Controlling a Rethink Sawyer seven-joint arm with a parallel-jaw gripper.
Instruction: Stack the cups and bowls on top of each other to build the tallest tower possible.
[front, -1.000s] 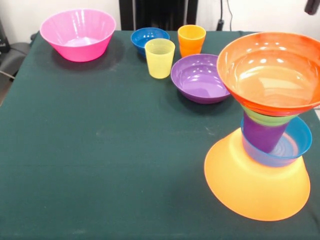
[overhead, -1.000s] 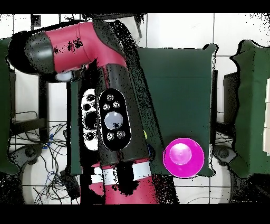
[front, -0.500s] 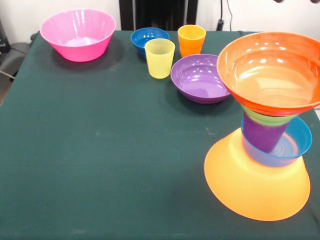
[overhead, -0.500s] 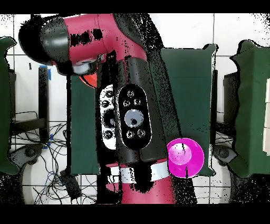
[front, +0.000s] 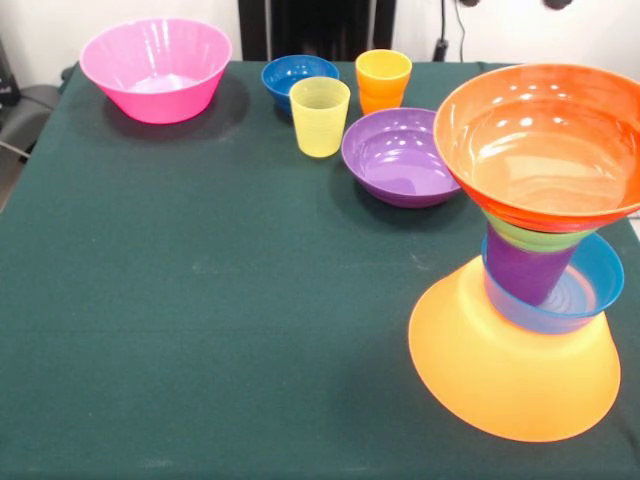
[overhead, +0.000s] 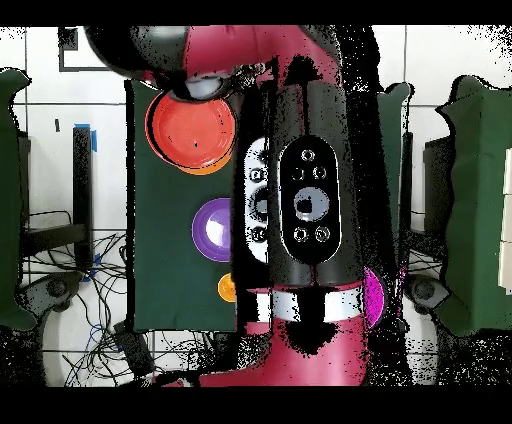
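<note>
Nearest us in front view, on green-clothed worktop (front: 200, 330): tower (front: 530, 250) at right, base large yellow-orange translucent plastic bowl (front: 510, 375) upside down. Above it we see small light blue bowl (front: 590, 290), purple tapered cup (front: 525, 270), green bowl (front: 535, 237), orange-red bowl (front: 540, 140) on top, mouth up. Beyond: purple medium bowl (front: 398, 155), yellow cup (front: 319, 116), orange cup (front: 383, 80), dark blue small bowl (front: 298, 76). Far left: large pink bowl (front: 156, 68). Red-black arm (overhead: 300, 190) covers overhead middle; pincer is open.
</note>
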